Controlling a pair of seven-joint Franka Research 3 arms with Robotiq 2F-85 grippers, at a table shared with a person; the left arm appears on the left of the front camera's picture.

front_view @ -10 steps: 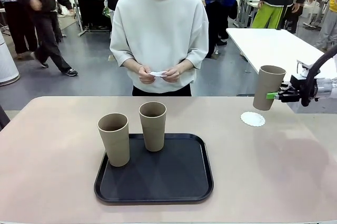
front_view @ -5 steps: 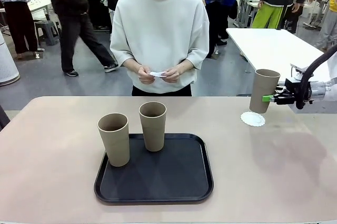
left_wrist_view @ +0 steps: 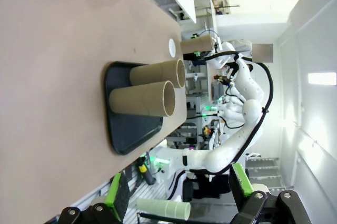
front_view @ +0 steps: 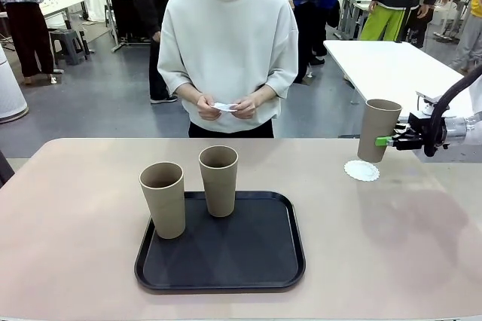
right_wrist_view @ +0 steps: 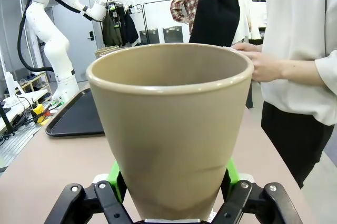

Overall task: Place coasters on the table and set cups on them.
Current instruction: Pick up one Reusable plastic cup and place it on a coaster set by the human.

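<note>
Front view: right fingers point(front_view: 384, 140) grip an upright cup point(front_view: 378, 129) at right of frame, just over a coaster point(front_view: 362, 171) on the tabletop point(front_view: 75, 246). Two more cups point(front_view: 163, 199) stand on the black tray point(front_view: 226, 264), lower centre. Left wrist view: left fingers point(left_wrist_view: 117, 196) wide apart, empty.

Every cup point(front_view: 162, 204) is tan, the coaster point(front_view: 361, 170) lacy white, tray point(front_view: 241, 253) black, table point(front_view: 75, 246) beige.
</note>
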